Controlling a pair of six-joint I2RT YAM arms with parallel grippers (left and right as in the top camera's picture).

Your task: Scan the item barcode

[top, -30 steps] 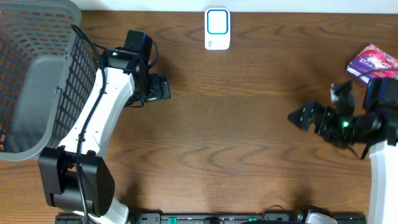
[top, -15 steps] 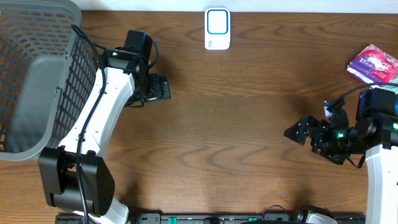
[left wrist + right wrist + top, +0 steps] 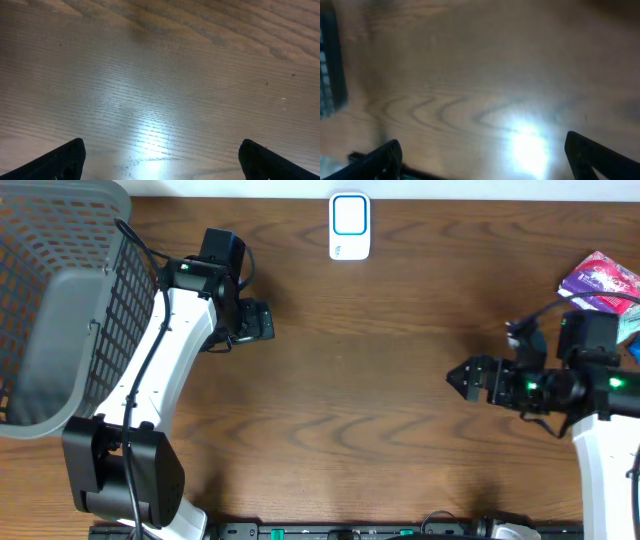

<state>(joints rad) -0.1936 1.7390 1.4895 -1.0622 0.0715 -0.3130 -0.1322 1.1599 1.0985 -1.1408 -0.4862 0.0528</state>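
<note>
On the table (image 3: 380, 380), purple packet (image 3: 598, 279) lies diagonal.

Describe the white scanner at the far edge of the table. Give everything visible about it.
The scanner is a small white rounded rectangle that looks like plastic. A blue-framed square window fills its upper part, and below it is a faint mark too small to read. It lies face up toward the overhead camera, its long side running front to back, at the far edge of the wooden table, roughly centred left to right. Only the table touches it, and nothing rests on it or beside it.
</note>
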